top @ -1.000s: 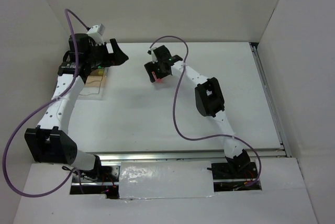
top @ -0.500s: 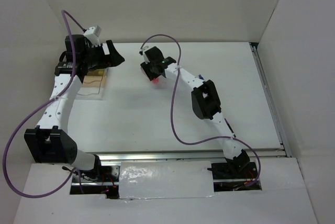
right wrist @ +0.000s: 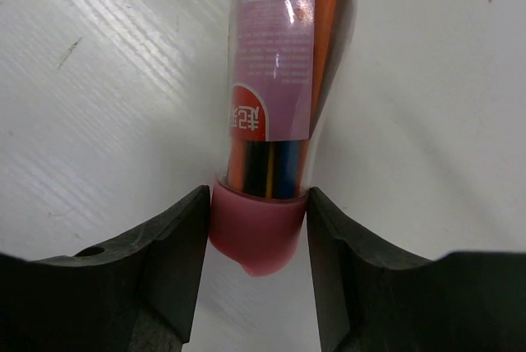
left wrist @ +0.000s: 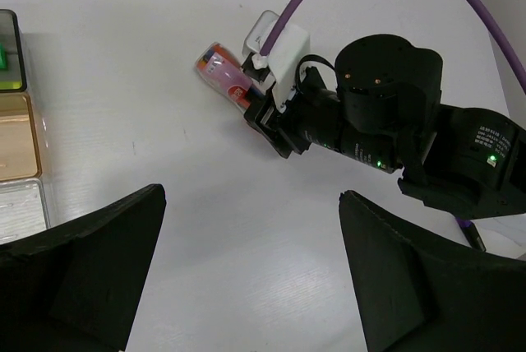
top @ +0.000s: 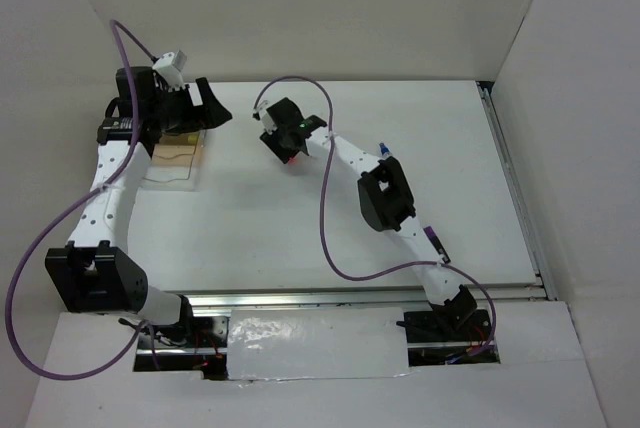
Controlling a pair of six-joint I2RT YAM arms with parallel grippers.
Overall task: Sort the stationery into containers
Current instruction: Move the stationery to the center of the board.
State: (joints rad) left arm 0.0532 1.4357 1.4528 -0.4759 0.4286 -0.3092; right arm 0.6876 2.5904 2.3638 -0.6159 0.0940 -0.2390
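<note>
- The pink tube [right wrist: 278, 81] is clamped at its capped end between the fingers of the right gripper [right wrist: 256, 208], with its body pointed away from the wrist.
- The left gripper [left wrist: 251, 212] is spread wide with nothing between its fingers, near the clear-plastic box [top: 172, 163].
- The white table [top: 300, 228] is enclosed by white walls [top: 300, 8].

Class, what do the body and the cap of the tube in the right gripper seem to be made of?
The pink tube body: seemingly clear glossy plastic, since coloured sticks inside show through; a printed pink label wraps it. Its cap: opaque pink, smooth, probably plastic, possibly rubber.
</note>
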